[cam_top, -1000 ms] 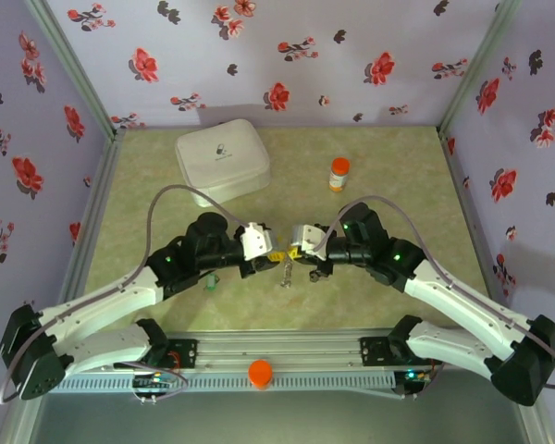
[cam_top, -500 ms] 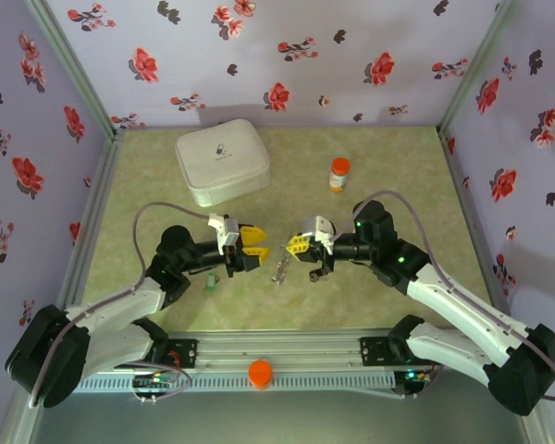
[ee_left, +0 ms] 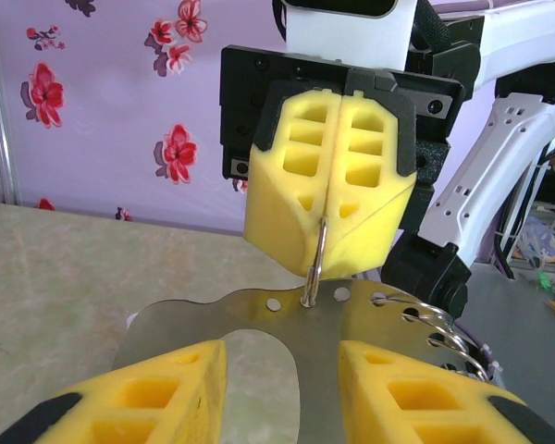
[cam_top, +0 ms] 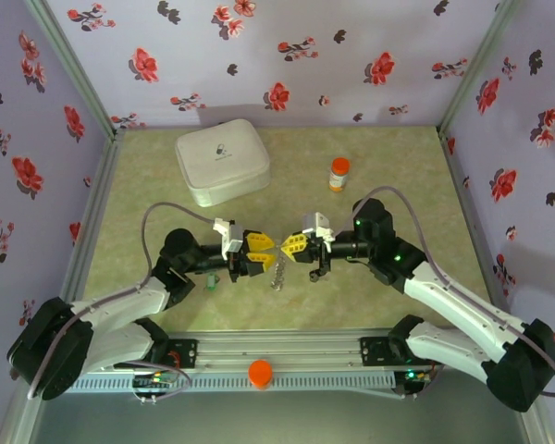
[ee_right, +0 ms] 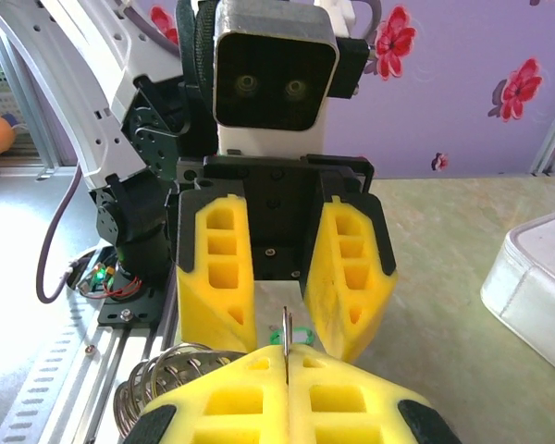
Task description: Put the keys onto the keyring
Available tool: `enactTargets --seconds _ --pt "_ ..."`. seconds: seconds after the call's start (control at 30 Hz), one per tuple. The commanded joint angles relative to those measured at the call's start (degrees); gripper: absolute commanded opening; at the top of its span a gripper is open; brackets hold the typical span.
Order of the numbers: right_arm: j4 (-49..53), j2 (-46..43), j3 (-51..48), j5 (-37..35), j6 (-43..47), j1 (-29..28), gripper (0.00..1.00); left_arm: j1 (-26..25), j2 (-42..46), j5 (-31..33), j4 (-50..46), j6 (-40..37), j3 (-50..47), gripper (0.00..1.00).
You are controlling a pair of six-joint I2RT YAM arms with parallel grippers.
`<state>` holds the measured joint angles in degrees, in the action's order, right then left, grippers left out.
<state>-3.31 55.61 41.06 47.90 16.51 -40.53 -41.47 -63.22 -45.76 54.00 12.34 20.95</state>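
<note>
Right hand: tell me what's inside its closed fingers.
A thin metal loop sticks out edge-on from between the right hand's shut yellow pads. How much of it lies inside the pads is covered.

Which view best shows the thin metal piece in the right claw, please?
Left wrist: the thin metal piece juts below the shut right claw, close and sharp. Right wrist shows a sliver between its pads; top external, too small to tell.

Yellow fingers (ee_right: 217, 268), purple walls (cam_top: 305, 83) w/ red/blk flowers (cam_top: 277, 95), white case (cam_top: 222, 162), orange-cap bottle (cam_top: 339, 174), greenish marbled table (cam_top: 398, 176)
</note>
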Motion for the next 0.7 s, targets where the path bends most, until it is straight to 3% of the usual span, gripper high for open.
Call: enactTargets --seconds 0.0,0.43,0.67 --pt "-3.2 0.46 -0.34 1.84 -1.4 -0.34 0.0 -0.45 -0.58 -1.26 2.97 0.76 1.86 0.34" --pt "-3.03 1.96 -0.36 0.18 -0.95 -1.04 0.0 -0.54 -0.53 -1.61 2.85 1.99 2.87 0.29" --pt "-5.21 2.7 -0.54 0.88 -2.35 -1.47 0.0 -0.8 -0.68 -1.77 2.69 1.99 3.13 0.17"
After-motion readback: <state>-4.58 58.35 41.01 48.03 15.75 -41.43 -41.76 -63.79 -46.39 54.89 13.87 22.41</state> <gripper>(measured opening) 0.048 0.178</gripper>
